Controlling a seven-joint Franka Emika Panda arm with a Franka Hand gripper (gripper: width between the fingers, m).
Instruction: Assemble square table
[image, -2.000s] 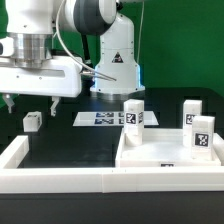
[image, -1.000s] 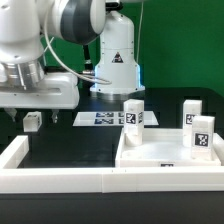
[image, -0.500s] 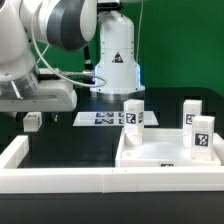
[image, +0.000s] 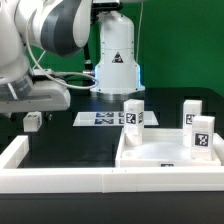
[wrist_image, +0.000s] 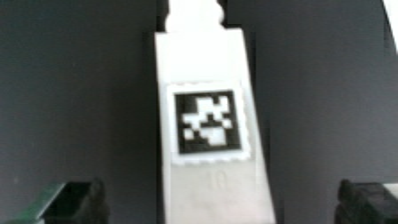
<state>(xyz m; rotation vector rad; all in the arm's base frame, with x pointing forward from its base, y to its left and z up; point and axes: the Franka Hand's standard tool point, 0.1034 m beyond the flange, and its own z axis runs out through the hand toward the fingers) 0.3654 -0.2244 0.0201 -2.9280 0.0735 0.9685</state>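
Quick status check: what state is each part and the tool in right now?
tool: open, fingers either side of a leg, not closed on it.
loose leg: on the table under the arm, not screwed in.
tabletop slab: flat on the table.
three legs: upright at the slab corners.
marker board: flat on the table.

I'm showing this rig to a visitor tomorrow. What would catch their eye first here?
Probably the big white arm bent low at the exterior view's left, over a small tagged leg lying on the black table. Next, the square tabletop at the right, with three tagged legs standing on it. In the wrist view that leg fills the frame between the open hand fingers.
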